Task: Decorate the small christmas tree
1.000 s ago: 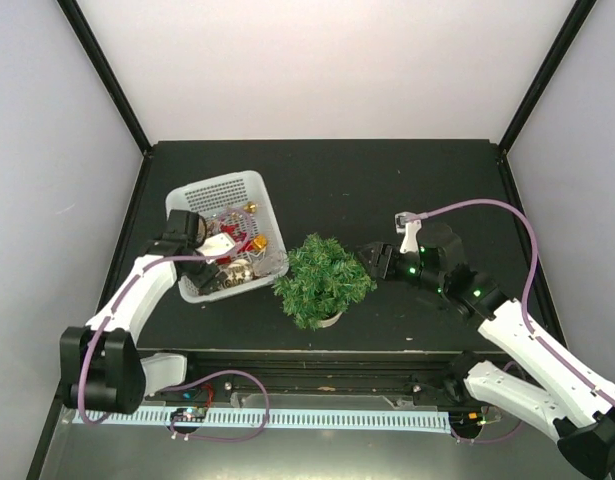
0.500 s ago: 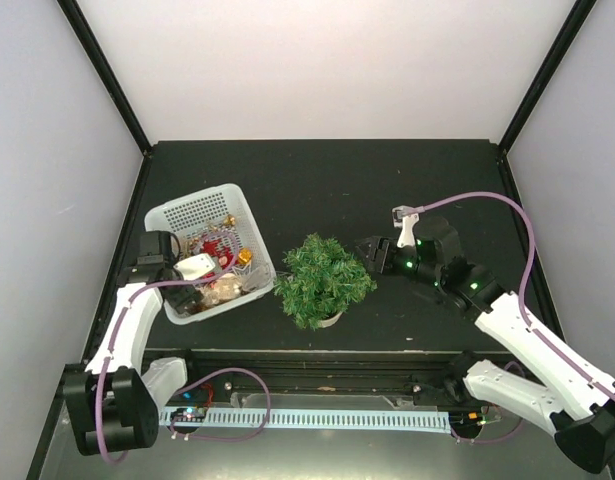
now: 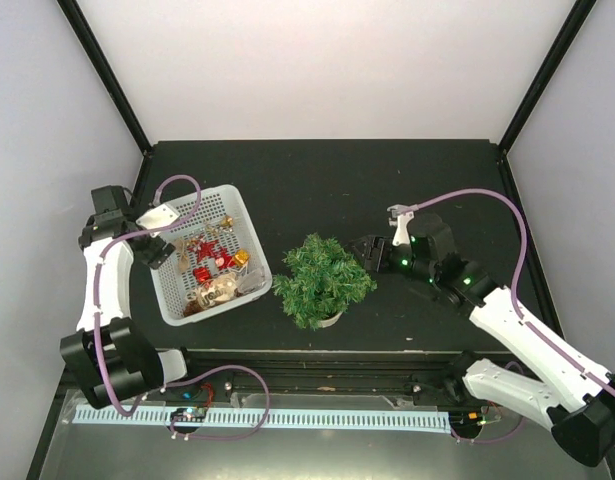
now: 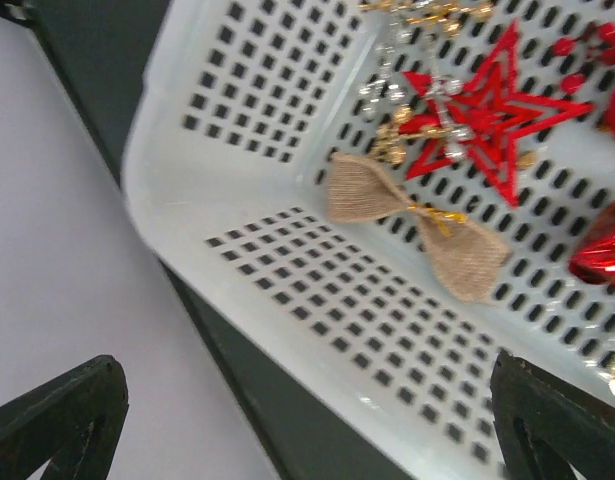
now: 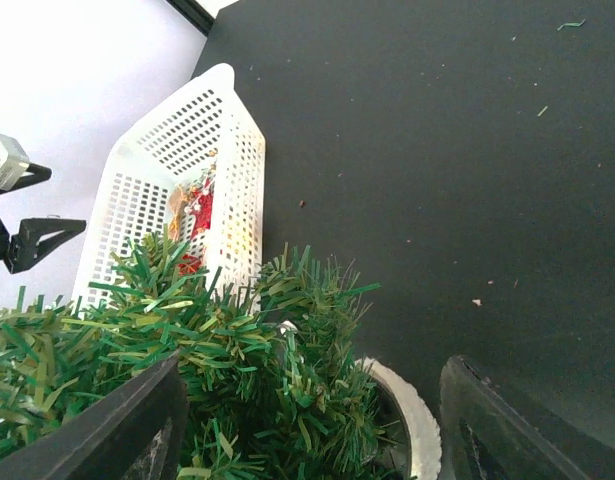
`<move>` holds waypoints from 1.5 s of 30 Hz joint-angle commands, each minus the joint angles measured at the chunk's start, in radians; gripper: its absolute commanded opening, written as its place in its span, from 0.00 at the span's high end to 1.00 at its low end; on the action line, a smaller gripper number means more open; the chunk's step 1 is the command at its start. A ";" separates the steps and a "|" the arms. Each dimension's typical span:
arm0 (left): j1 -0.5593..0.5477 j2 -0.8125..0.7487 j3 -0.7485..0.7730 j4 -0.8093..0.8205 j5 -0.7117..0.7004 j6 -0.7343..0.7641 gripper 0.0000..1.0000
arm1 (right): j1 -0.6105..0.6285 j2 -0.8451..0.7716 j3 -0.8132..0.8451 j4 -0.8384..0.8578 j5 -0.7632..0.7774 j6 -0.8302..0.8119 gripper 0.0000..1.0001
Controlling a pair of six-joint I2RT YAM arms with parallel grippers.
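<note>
Bright, even, diffuse light fills the top view: the white walls (image 3: pixel 317 60) come close to washing out, while the matte black table (image 3: pixel 317 180) stays flat and dark, swallowing any shadows. The left wrist view is soft all over, as if smeared; the holes of the basket (image 4: pixel 287 290) have fuzzy edges and its rim at left glows pale. The right wrist view is the sharpest, with crisp specks on the table at upper right, a blown-out wall at upper left, and slightly soft needles on the small christmas tree (image 5: pixel 237 370) at lower left.

The overhead camera looks down on the whole table (image 3: pixel 327 180); both low wrist cameras share the basket (image 4: pixel 287 290).
</note>
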 commanded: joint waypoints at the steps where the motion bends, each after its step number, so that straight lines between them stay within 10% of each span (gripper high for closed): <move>1: 0.006 0.006 0.013 -0.114 0.098 -0.083 0.01 | -0.009 0.018 -0.011 0.048 -0.007 -0.012 0.30; 28: 0.055 0.248 0.072 -0.108 0.010 -0.340 0.01 | -0.057 0.037 -0.042 0.107 -0.064 -0.014 0.28; 45: -0.007 0.487 0.366 -0.144 0.116 -0.368 0.30 | -0.058 0.062 -0.039 0.106 -0.060 -0.002 0.28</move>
